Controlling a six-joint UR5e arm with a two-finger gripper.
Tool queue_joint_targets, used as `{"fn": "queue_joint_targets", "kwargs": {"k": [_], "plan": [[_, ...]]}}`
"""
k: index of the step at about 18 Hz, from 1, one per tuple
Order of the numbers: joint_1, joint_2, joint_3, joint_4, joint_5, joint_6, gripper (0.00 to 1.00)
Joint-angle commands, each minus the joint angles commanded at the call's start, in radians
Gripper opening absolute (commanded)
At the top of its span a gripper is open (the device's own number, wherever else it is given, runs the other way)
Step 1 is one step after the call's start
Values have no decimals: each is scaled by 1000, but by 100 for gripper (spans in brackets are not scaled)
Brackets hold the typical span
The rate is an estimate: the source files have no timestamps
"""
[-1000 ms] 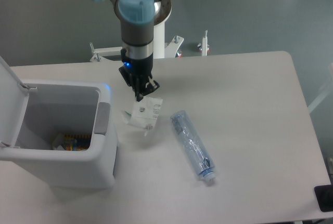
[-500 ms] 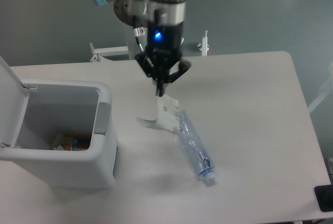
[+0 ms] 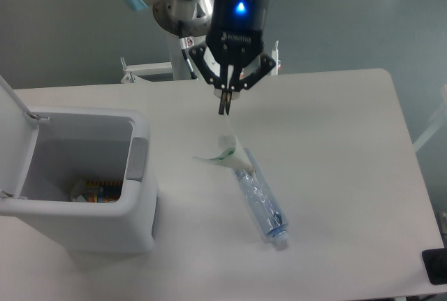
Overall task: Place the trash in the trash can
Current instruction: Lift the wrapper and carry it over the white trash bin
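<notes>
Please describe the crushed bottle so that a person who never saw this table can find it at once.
Start from the big white trash can at the table's left. To its right, nearer the middle, a long clear bluish plastic bottle lies flat on the white tabletop. Unlike the packet hanging from the gripper, it rests on the table.

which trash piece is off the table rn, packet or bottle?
The white packet, hanging from the shut gripper. The crushed bottle lies flat on the table.
</notes>
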State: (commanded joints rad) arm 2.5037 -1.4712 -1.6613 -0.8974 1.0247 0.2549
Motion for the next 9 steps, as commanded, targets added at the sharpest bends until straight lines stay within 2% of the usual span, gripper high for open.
{"fn": "queue_joint_targets", "kwargs": {"k": [5, 9], "plan": [[-121, 48, -11, 3, 3, -94, 0], [-209, 28, -12, 11, 2, -94, 0]]}}
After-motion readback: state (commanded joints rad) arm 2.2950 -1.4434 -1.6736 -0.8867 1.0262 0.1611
